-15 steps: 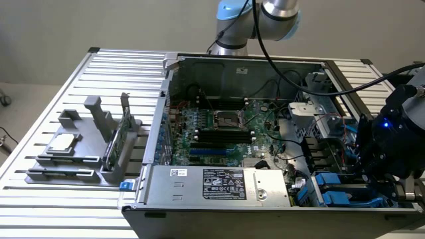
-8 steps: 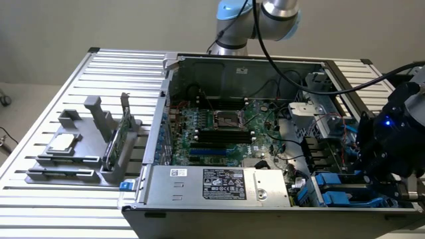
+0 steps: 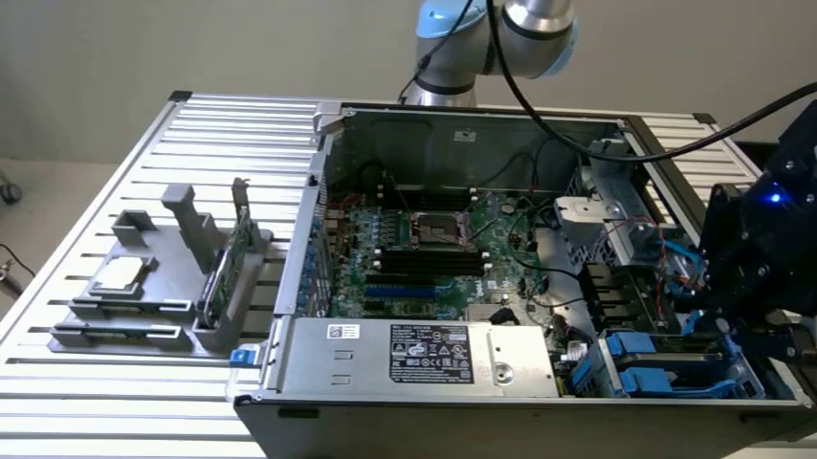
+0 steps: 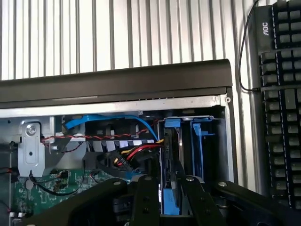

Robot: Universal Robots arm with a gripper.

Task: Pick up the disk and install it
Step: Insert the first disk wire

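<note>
- the gripper (image 4: 164, 195) sits low over the drive bays at the corner of the open computer case (image 3: 537, 115), on the exterior view's right, with the arm's dark wrist above it.
- in the wrist view its two fingers (image 4: 146, 197) stand apart with a narrow gap, and the disk (image 4: 170, 160) stands on edge between them, in its blue carrier, in the bay next to a second blue bay rail (image 4: 197, 141). i cannot tell whether the pads press on it or only flank it.
- the disk looks part way or fully down in its slot; how deep it is seated is hidden.
- judged as a thing to handle: a metal drive is stiff and fairly heavy for its size, so it should not flex in a grip, but its smooth faces could slide under a light pinch.
- the plastic carrier is the softer part and may bend or snap if squeezed at its thin rails.
- the best hold seems to be across the flat faces near the top edge, clear of the red and yellow cables (image 4: 136, 153) and the blue cable (image 4: 103, 120) just beside the bay.
- it is shock-sensitive, so it wants a straight, gentle push.
</note>
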